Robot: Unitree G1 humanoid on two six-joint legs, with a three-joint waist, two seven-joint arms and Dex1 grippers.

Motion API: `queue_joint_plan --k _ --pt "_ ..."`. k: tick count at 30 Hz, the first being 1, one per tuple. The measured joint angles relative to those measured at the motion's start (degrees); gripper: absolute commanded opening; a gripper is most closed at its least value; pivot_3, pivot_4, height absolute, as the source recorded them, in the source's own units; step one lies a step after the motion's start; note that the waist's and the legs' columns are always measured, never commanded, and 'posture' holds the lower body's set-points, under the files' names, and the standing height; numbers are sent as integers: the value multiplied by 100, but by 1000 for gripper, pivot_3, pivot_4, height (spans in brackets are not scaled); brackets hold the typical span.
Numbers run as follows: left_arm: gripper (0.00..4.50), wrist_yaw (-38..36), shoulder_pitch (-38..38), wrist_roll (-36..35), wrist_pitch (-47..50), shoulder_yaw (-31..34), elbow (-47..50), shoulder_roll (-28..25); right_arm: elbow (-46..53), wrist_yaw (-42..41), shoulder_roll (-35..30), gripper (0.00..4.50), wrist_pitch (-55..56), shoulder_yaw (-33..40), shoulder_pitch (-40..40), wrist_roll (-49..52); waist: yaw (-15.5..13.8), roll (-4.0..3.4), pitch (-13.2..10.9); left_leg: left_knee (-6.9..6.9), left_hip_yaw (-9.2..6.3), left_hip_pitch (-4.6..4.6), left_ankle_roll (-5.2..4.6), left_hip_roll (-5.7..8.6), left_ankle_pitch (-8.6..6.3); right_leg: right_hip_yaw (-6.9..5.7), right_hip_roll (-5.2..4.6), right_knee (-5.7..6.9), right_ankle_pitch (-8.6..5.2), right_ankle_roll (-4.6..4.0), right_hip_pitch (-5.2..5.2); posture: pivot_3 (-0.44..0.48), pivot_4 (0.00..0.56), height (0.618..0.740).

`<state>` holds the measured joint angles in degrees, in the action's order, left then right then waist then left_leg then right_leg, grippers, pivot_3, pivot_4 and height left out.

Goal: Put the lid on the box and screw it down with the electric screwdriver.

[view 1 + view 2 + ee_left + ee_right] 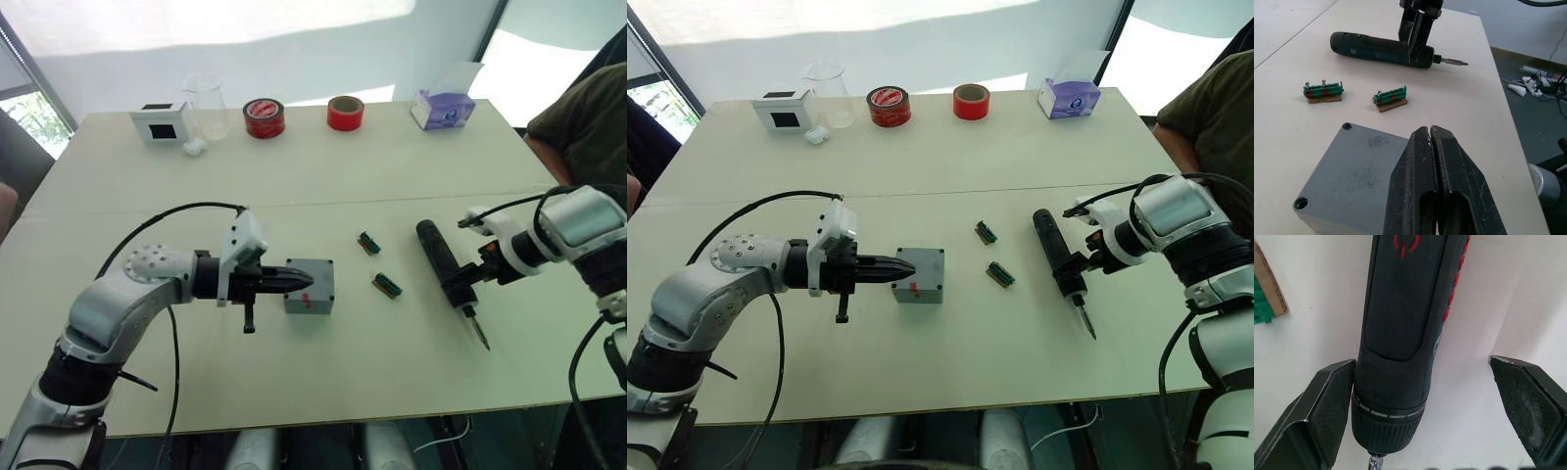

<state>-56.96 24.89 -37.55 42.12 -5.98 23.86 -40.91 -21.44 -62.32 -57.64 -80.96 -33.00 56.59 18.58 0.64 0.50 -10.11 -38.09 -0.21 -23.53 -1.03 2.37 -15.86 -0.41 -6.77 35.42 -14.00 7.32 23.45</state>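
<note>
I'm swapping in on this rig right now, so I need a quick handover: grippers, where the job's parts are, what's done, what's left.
Left gripper: shut, empty, tips over the grey box.
Right gripper: open, straddling the electric screwdriver, which lies on the table; one finger touches it, not clamped.
Lid: already sits on the box.
Two green terminal blocks lie between box and screwdriver.
Left: grasp the screwdriver, drive the corner screws; whether any are in I can't tell.

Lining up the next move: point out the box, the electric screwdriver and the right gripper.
box (315, 274): left eye view, on its flat top face.
electric screwdriver (436, 252): left eye view, on the black barrel.
right gripper (1422, 416): right wrist view, between its open fingers.
</note>
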Motion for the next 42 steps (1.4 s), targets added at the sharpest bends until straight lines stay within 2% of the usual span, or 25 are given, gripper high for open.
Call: queue_joint_plan --k 8,11,15,16,17,22,25,27,30,32,34,36,38,42 --pt "40 86 -30 -13 6 0 0 90 174 143 170 4500 -216 -52 38 -167 2 6 4 -2 -3 1 0 -1 0 -1 1 1 0 0 -3 0 150 740" --pt "0 91 -30 -11 6 -4 -1 129 251 227 239 3868 -282 -89 35 -230 10 20 12 -2 -4 2 1 -2 0 -1 3 1 0 0 -3 0 150 740" --pt "0 92 -30 -12 6 -2 -10 132 250 312 259 2705 -331 -110 18 -314 6 20 13 -2 -5 2 1 -2 0 -2 3 1 0 0 -3 0 150 740" --pt "0 98 -30 -12 5 0 -13 155 294 353 253 2179 -335 -104 -20 -337 5 21 13 -2 -5 2 2 -2 0 -2 3 1 0 0 -3 0 150 740" --pt "0 102 -30 -12 5 0 -15 170 340 355 250 1919 -355 -97 -47 -331 5 22 13 -2 -5 2 2 -2 1 -2 3 1 0 0 -4 0 150 740" --pt "0 128 -27 15 1 1 -63 196 420 536 338 1835 -408 81 -109 -337 10 34 21 -2 -7 3 2 -2 1 -3 4 1 0 0 -6 0 150 740" --pt "0 148 -32 83 -16 17 -140 151 122 641 461 1835 -393 360 -93 -348 27 37 22 -2 -6 5 4 -2 2 -3 5 1 3 -3 -6 0 150 740" --pt "0 198 -54 90 -25 72 -244 148 -264 774 583 1835 -197 769 -55 -318 27 24 14 -2 -2 6 5 -1 3 -1 3 2 6 -6 -3 0 150 740" --pt "0 217 -111 82 -25 252 -407 124 -329 904 606 1835 350 1423 -7 -255 10 -19 -12 -1 4 -2 5 1 3 2 2 6 6 -4 8 0 150 740" --pt "0 210 -123 85 -25 342 -532 42 81 1019 718 1835 641 2515 -61 87 11 -41 -29 1 6 -32 15 -1 9 2 4 13 6 -3 43 0 150 740" --pt "0 188 -123 118 -38 408 -669 -42 1108 1418 1376 1835 1066 4184 -219 660 39 -42 -29 -5 13 -85 53 -8 32 10 9 64 6 -3 114 0 150 740" --pt "0 148 -125 150 -42 435 -769 -105 2440 2055 2244 1835 1550 5456 -278 1231 8 -33 -24 6 -8 -93 76 -20 46 2 27 71 3 -6 120 0 150 740" --pt "0 95 -126 152 -34 507 -828 -187 3370 2627 2836 1835 1775 5930 -498 1467 -39 -22 -18 0 -19 -92 81 -18 49 -6 25 70 3 -7 107 0 150 740" --pt "0 71 -65 158 -4 551 -866 -264 4229 3198 3827 1835 1729 6139 -1244 2126 -89 -22 -18 -18 -11 -85 35 6 25 4 2 70 11 -6 99 0 150 740"
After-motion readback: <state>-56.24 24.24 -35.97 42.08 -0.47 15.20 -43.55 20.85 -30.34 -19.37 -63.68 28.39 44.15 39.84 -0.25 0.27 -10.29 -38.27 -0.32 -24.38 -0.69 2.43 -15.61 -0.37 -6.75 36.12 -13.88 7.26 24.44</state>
